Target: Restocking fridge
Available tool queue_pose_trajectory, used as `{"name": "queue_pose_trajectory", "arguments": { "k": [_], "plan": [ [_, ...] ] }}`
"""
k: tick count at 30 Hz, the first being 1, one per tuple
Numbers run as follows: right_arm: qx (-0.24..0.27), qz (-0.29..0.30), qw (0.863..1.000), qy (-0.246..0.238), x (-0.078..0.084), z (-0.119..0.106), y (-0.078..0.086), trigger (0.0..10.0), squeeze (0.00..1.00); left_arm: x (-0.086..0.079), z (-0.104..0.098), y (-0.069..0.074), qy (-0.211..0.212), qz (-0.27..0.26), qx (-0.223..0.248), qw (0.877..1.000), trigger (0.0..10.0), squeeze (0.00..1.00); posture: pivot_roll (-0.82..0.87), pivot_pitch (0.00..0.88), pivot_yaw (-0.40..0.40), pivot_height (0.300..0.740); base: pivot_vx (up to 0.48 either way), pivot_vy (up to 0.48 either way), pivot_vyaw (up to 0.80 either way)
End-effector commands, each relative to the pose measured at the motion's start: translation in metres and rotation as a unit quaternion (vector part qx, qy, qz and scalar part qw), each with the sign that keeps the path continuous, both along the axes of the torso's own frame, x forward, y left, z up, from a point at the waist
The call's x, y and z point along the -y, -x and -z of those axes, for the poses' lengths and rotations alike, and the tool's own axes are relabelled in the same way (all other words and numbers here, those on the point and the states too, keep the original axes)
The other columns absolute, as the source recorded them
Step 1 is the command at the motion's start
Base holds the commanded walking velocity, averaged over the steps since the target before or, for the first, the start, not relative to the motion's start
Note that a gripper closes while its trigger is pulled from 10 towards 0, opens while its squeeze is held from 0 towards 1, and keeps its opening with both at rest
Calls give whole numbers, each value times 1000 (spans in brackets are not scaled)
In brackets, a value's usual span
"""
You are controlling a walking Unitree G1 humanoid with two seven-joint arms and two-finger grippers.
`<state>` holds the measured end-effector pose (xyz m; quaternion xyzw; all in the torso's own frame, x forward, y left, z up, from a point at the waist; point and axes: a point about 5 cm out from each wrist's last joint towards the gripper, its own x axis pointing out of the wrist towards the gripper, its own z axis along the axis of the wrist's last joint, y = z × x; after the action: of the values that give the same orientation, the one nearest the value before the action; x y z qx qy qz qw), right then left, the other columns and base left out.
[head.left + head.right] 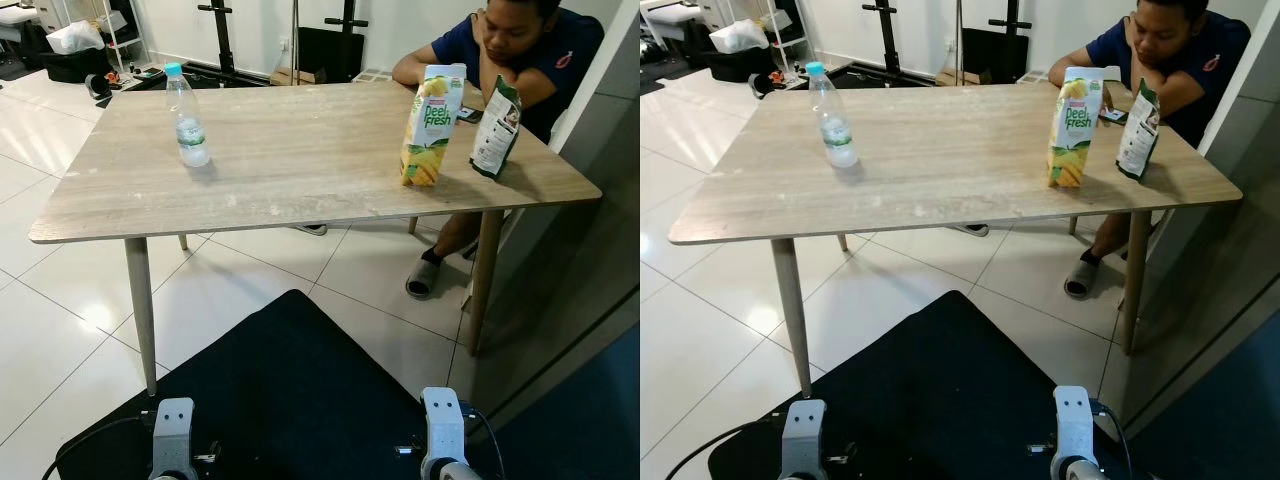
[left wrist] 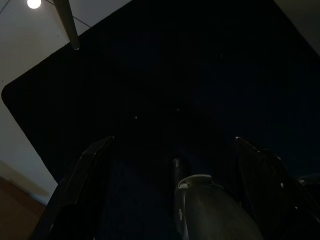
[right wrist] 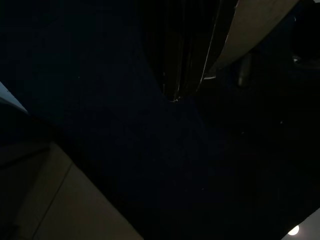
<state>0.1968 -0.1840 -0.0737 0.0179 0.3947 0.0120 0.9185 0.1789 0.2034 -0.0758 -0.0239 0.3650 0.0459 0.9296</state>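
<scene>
Looking down from the head camera, I see a pale wooden table (image 1: 290,150) standing on white tiles, with a black mat (image 1: 300,400) on the floor in front of me. On the table's left part stands a clear water bottle (image 1: 187,115) with a light blue cap, upright and well apart from everything else. Toward the right side stands a yellow mango juice carton (image 1: 431,125), also upright, and just beside it, nearer the right edge, a green and white pouch (image 1: 496,126) stands on end. A person (image 1: 510,50) in a dark blue shirt sits at the far right corner, leaning on the tabletop, one sandalled foot under the table.

Both my arms hang low over the mat. In the dark left wrist view, the left gripper (image 2: 175,165) has its two black fingers spread wide apart with nothing between them, above the mat near a table leg (image 2: 67,22). Of the right gripper (image 3: 187,60) I make out only a dark shape over the mat, so I cannot tell how its fingers stand.
</scene>
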Motion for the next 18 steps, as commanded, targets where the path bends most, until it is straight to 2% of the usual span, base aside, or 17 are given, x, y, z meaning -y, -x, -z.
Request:
{"name": "queue_pose_trajectory", "arguments": {
  "k": [1,18],
  "plan": [
    [-6,9,1000,-3,1,2,4,10000,0,2,0,1,4,1,4,1000,10000,0,-105,84,7,713,0,0,0],
    [-7,6,1000,-3,-1,3,4,10000,0,4,-1,-1,10,17,9,1000,10000,0,-106,82,5,713,0,0,0]
  ]
}}
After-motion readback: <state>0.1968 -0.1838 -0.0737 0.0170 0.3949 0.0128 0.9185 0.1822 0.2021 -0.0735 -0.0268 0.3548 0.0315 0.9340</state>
